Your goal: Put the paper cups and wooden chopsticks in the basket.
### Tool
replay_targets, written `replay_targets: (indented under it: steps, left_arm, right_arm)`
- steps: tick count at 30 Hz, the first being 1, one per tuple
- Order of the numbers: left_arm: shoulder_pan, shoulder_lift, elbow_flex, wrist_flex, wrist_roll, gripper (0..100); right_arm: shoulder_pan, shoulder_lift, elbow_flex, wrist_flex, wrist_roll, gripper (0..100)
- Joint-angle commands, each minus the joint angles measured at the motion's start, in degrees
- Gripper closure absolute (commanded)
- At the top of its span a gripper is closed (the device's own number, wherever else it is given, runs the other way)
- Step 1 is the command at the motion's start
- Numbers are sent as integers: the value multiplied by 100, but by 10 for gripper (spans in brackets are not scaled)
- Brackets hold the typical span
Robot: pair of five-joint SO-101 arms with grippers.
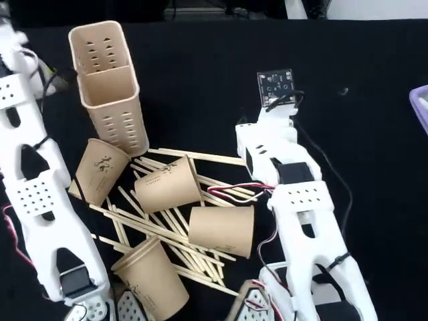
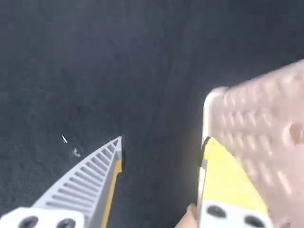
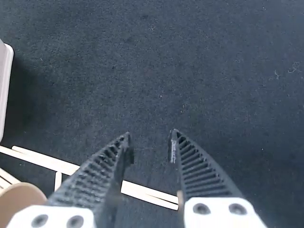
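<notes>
Left of the basket (image 1: 120, 124), the left arm (image 1: 40, 200) runs along the edge of the black desk (image 1: 374, 134). The left tool (image 2: 161, 142) hangs over bare cloth, released, jaws wide apart with nothing between them. The basket's perforated wall shows close beside its yellow finger (image 2: 223, 180), outside the gap. The basket stands upright, its open top split into two compartments.

The task's things all lie on the desk outside the basket. The first cup (image 1: 100, 170) lies on its side just beside the basket's foot. The second cup (image 1: 167, 184) lies near the foot, to the right. The third cup (image 1: 222, 231) and fourth cup (image 1: 150, 281) lie farther from the basket, toward the arms' bases. The wooden chopsticks (image 1: 167, 227) sprawl in a loose pile under and between the cups.

Well right of the basket, past the pile, stands the right arm (image 1: 294, 200). The right tool (image 3: 149, 137) is released too, its black fingers slightly parted over bare cloth, gripping nothing.
</notes>
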Motion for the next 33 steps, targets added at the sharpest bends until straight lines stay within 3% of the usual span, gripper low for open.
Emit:
replay_targets:
  steps: [1, 7, 16, 21, 26, 33]
  left_arm:
    - [-101, -492, -743, 158, 475, 717]
    - [171, -2075, 840, 158, 686, 717]
    - [1182, -5354, 4734, 114, 1248, 706]
    - [1631, -5890, 5982, -396, 1530, 683]
    - [1569, -5899, 6826, -1222, 1618, 683]
    - [1262, -5899, 7371, -1873, 2435, 683]
  right_arm:
    - [35, 31, -40, -141, 53, 864]
    - [35, 31, -40, -141, 62, 864]
    - [35, 31, -48, -141, 62, 864]
    - [35, 31, -40, -141, 62, 864]
    - [35, 31, -40, -114, 62, 864]
    - [35, 31, -40, -132, 62, 864]
